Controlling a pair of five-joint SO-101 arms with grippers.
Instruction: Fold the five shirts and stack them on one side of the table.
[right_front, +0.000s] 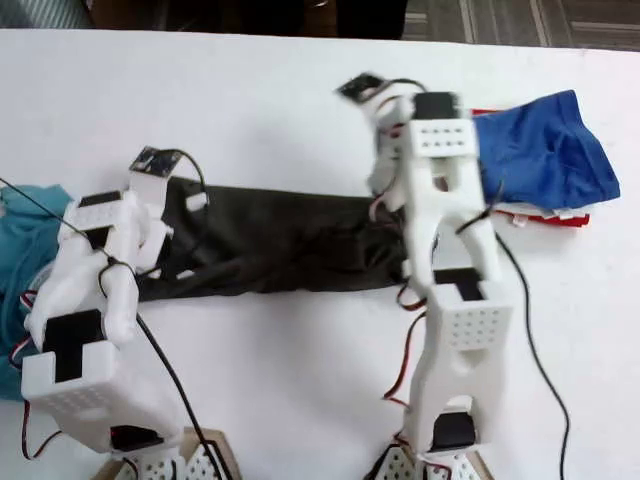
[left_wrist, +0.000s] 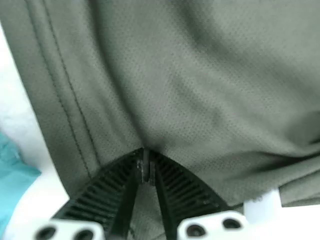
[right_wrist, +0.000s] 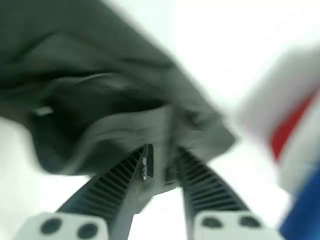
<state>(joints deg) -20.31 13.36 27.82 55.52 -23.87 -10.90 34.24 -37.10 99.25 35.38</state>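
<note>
My left pincer (left_wrist: 146, 167) is clamped on the dark grey fine-mesh shirt (right_front: 280, 240) near a stitched edge, and my right pincer (right_wrist: 161, 167) is partly open over a bunched fold at its other end. I judge the cloth light, limp and a little slick, so seams and corners hold best. It lies in a long band across the white desk (right_front: 300, 380), from 9 to 3 o'clock. A crumpled teal shirt (right_front: 20, 250) sits at 9, and a folded blue shirt (right_front: 545, 150) tops a red-and-white shirt (right_front: 555, 215) at 2.
</note>
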